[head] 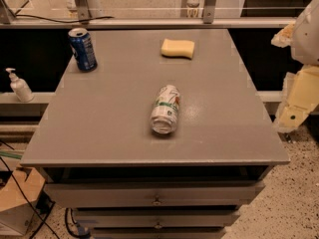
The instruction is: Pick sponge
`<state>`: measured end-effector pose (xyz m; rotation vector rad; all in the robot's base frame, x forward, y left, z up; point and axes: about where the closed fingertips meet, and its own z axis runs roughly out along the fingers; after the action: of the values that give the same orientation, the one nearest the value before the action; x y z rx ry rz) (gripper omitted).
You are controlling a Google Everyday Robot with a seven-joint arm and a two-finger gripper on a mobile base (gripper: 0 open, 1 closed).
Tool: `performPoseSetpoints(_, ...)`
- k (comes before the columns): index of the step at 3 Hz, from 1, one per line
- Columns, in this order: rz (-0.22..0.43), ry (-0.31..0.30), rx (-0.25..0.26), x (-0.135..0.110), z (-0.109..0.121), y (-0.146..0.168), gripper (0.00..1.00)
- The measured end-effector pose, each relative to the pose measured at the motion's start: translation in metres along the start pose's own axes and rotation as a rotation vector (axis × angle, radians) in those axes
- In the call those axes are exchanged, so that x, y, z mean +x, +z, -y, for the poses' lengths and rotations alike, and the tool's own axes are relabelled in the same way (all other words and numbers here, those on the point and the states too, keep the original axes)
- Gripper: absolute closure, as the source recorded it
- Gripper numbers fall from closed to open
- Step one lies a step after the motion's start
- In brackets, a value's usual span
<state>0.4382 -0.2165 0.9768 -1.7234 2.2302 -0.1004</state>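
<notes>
Far back on table [99,133]: sponge [177,48], well apart from claw [298,101] (right edge).

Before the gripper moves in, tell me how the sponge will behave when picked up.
The sponge looks like soft foam, so it will probably squash under a grip and weigh little. It lies flat on the table, so it is unlikely to roll. The gripper hangs off the table's right edge, apart from it.
</notes>
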Motion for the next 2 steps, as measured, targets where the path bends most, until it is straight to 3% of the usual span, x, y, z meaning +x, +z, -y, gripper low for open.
performPoseSetpoints(1, 0.002, -0.003, 0.007, -0.001, 0.001, -0.001, 0.00)
performPoseSetpoints(2, 0.051, -0.048, 0.043, -0.009, 0.015, -0.008, 0.00)
